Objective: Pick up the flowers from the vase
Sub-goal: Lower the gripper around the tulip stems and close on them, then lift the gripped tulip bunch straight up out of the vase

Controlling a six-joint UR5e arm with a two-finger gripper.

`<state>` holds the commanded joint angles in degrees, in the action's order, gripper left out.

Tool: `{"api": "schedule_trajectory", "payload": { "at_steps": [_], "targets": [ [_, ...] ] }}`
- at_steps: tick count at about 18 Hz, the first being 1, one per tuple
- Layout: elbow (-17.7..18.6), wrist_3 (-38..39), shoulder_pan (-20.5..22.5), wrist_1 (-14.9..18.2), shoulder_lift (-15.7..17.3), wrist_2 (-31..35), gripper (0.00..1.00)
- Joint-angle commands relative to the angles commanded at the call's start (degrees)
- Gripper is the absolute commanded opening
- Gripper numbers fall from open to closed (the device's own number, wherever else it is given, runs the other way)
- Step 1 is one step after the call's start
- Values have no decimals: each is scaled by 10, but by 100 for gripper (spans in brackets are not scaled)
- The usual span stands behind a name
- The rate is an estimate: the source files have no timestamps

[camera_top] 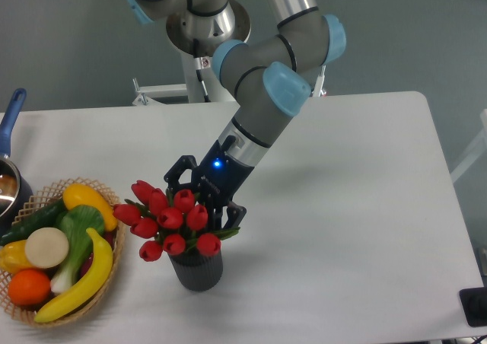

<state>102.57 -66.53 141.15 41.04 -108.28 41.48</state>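
The black two-finger gripper [199,207] stands spread wide, its fingers straddling the red tulip bunch [169,218] in the ribbed dark grey vase [197,269] just below, gripping nothing.

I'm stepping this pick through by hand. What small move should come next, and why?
Probably ease the hand a little further down behind the tulip bunch before closing. Its open fingers sit level with the red buds, and the stems lie lower, just above the ribbed vase.

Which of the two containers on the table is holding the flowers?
The small dark ribbed vase, just below the hand. The flowers stand in it; the wicker basket to its left holds fruit and vegetables.
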Motion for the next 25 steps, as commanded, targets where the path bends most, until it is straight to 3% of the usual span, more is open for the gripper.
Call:
{"api": "schedule_trajectory", "payload": {
  "at_steps": [6, 10, 14, 17, 25],
  "targets": [
    [2, 1, -6, 0, 0, -1, 98],
    [2, 1, -6, 0, 0, -1, 67],
    [1, 3, -6, 0, 0, -4, 59],
    [1, 11, -5, 1, 0, -9, 45],
    [-8, 25, 3, 1, 2, -18, 43]
  ]
}}
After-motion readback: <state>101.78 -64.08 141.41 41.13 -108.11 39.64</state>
